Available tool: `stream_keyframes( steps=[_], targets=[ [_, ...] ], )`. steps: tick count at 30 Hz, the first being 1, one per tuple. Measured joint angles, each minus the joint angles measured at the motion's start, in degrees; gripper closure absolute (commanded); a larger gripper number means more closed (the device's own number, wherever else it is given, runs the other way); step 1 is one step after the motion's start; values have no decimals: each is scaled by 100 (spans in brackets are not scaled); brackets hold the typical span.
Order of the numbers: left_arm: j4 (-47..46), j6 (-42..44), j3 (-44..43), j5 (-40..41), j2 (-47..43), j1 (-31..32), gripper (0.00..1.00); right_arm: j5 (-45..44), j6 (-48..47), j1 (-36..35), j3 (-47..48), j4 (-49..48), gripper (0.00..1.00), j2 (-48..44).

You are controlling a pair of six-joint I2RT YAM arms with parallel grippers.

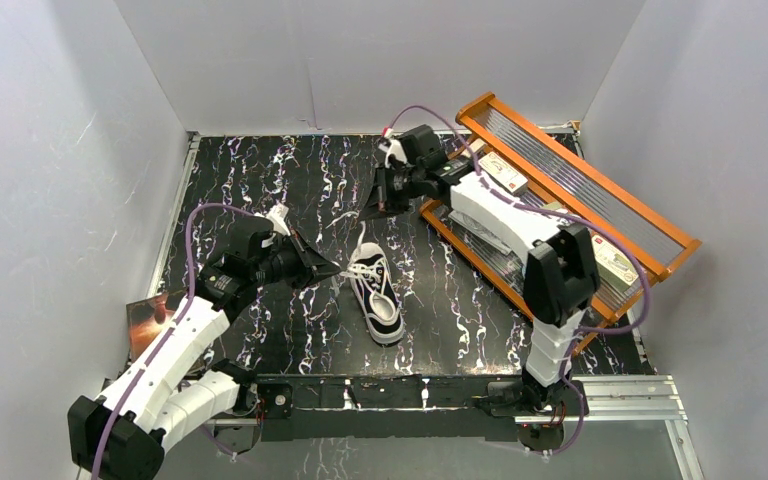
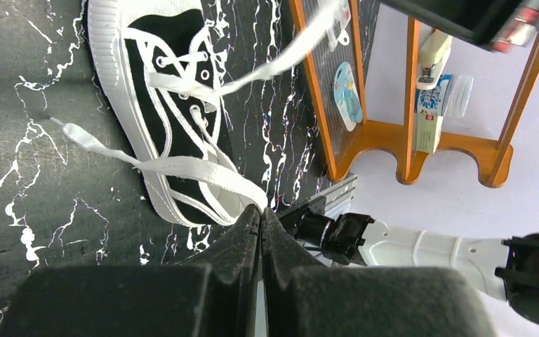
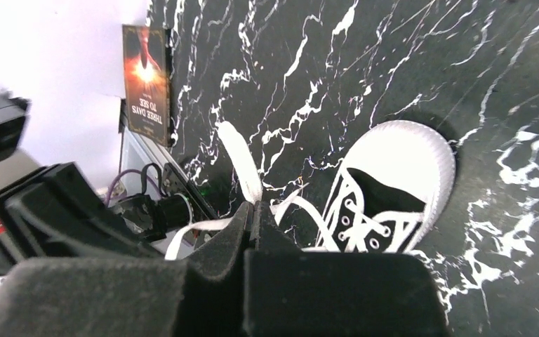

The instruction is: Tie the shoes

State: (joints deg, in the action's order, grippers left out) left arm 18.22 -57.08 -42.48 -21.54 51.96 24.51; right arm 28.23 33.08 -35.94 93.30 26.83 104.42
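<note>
**Sneaker** [image 1: 380, 300]: one. Black upper, white sole. It lies mid-table on the marbled table [image 1: 260, 180], toe toward the far edge, between the arms.

**Laces:** two white strands, the left lace [image 2: 182, 167] and the right lace [image 3: 242, 165].

**Grippers:** two.
- The left gripper [image 1: 328, 268] is just left of the shoe, its fingers pressed together on the left lace partway along, with a loose tail trailing over the table.
- The right gripper [image 1: 373, 212] is just beyond the shoe's far end and pinches the right lace the same way.

**Step, as judged:** the strands are drawn out and apart, and no bow shows on the shoe.

**Next move, as judged:** cross the strands over the tongue while keeping both pinches, pulling gently so the light shoe does not drag.

**Also present:** one wooden rack [image 1: 590, 172], far right and tilted, and one book [image 1: 146, 318], near left.
</note>
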Motion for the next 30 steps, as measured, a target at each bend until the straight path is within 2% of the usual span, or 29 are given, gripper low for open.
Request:
stream_keyframes(
  steps=[6, 16, 23, 30],
  targets=[
    [26, 164, 2, -186, -11, 0, 100, 341, 127, -264, 66, -9, 100, 601],
    [269, 542, -157, -339, 26, 0, 100, 645, 264, -339, 66, -155, 100, 542],
    [-70, 785, -326, -380, 439, 0, 100, 649, 535, -37, 280, 37, 100, -39],
    [-1088, 999, -214, -254, 791, 0, 100, 708, 807, 584, 326, 179, 100, -911]
  ],
)
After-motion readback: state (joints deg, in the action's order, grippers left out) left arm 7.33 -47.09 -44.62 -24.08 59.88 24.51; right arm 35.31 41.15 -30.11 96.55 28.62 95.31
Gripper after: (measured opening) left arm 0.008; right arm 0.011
